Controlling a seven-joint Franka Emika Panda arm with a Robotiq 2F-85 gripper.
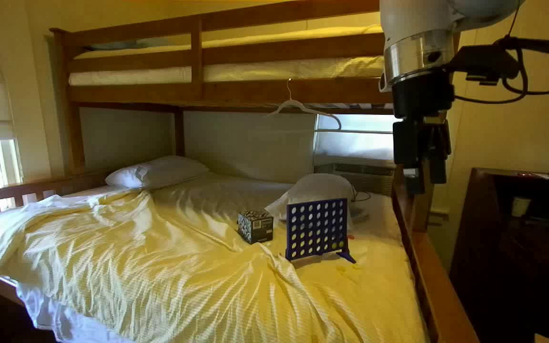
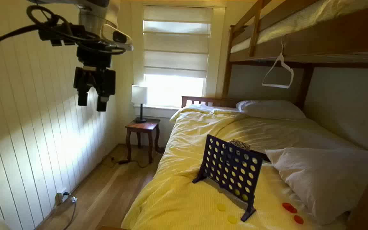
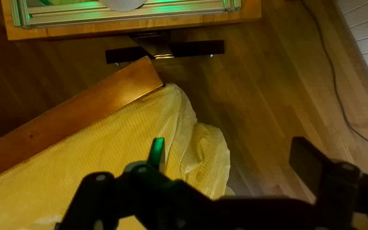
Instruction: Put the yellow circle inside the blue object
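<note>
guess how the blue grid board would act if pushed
The blue grid board is probably stiff, since it stands without sagging. It may be light for its size, being perforated all over. A high push might tip it, as its feet rest on soft-looking bedding.

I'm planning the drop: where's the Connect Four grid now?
The blue Connect Four grid stands on the bedspread, right of centre in an exterior view, with a patterned box to its left and a pillow behind.

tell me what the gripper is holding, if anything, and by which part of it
Nothing is held. The gripper has its jaws open with nothing between them; two loose yellow discs lie on the bedspread.
</note>
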